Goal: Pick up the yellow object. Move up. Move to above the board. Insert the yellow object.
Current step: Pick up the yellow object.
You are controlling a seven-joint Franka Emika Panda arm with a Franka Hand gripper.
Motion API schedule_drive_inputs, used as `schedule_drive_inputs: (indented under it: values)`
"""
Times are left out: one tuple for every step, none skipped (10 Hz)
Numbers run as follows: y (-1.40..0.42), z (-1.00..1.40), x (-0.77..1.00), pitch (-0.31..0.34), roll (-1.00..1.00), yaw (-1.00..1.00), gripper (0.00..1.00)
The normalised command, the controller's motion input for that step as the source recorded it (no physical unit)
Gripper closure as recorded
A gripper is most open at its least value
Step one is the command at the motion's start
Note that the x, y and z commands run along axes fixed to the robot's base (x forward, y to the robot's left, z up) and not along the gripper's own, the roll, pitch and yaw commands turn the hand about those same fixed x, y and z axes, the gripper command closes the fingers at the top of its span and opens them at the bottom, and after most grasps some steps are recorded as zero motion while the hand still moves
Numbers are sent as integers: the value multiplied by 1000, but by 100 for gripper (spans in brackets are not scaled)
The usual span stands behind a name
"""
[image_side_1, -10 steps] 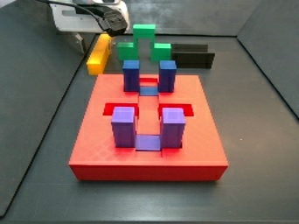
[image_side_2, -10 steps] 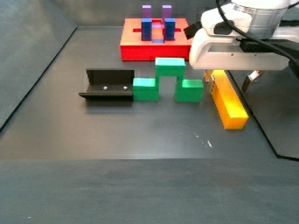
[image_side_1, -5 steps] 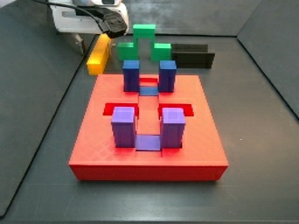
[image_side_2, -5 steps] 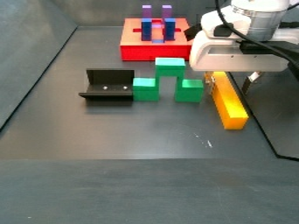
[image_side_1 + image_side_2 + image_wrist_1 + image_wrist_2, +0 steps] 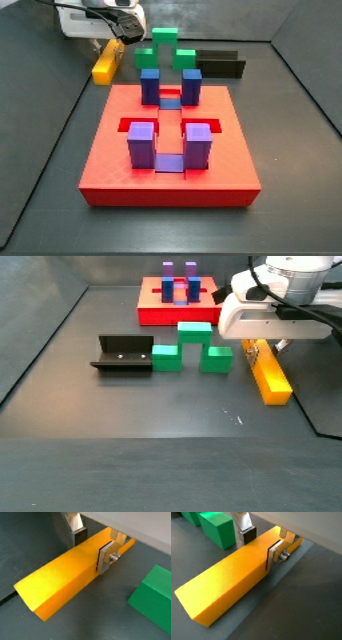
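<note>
You see the red board (image 5: 170,150) in front with blue and purple blocks upright; behind it the claw (image 5: 112,40) sits over the tilted yellow object (image 5: 107,60), beside the green block (image 5: 166,46).

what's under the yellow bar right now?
In a wrist view, the gripper clamps the yellow bar, which looks tilted; a dark shadow and bare floor show beside it. Directly beneath is hidden.

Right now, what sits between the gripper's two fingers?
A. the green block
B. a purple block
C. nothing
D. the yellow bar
D: in both wrist views the gripper has a silver finger on each long side of the yellow bar, near its middle, away from the green block.
</note>
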Motion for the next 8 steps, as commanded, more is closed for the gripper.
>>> schedule_drive_inputs:
  values:
    - [0, 0, 0, 0, 0, 0, 100]
    - [0, 0, 0, 0, 0, 0, 100]
    - [0, 0, 0, 0, 0, 0, 100]
    - [0, 0, 0, 0, 0, 0, 100]
    - [0, 0, 0, 0, 0, 0, 100]
    - [0, 0, 0, 0, 0, 0, 100]
    - [0, 0, 0, 0, 0, 0, 100]
    - [0, 0, 0, 0, 0, 0, 100]
